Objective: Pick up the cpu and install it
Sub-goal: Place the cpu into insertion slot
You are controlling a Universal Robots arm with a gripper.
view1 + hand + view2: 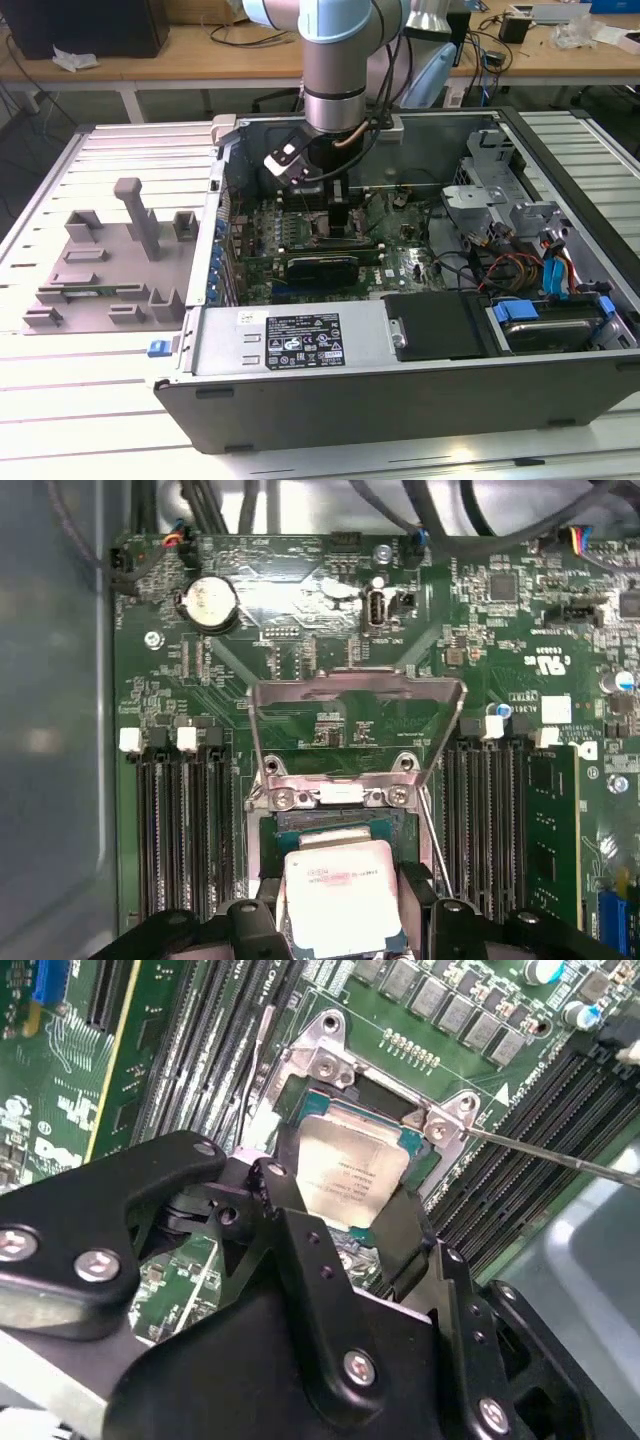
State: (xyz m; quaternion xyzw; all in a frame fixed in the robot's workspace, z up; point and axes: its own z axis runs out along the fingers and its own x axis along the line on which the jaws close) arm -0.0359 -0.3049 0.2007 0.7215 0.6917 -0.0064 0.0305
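The hand [340, 920] is clamped on the cpu [338, 890], a finger against each side edge, holding it just over the open socket [330, 825]. The bracket [355, 683] stands raised beyond it. The first wrist view cuts off the cpu's near edge, and in the second wrist view the hand's body covers one corner. The exterior view adds the case [400, 400] and, at the exterior view's left, a tray [100, 270] on the surface [80, 400].

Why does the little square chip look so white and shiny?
In the first wrist view, light glares off the cpu, washing its metal top pale; the raised bracket gleams too. In the exterior view, the computer case looks darker inside than the table.
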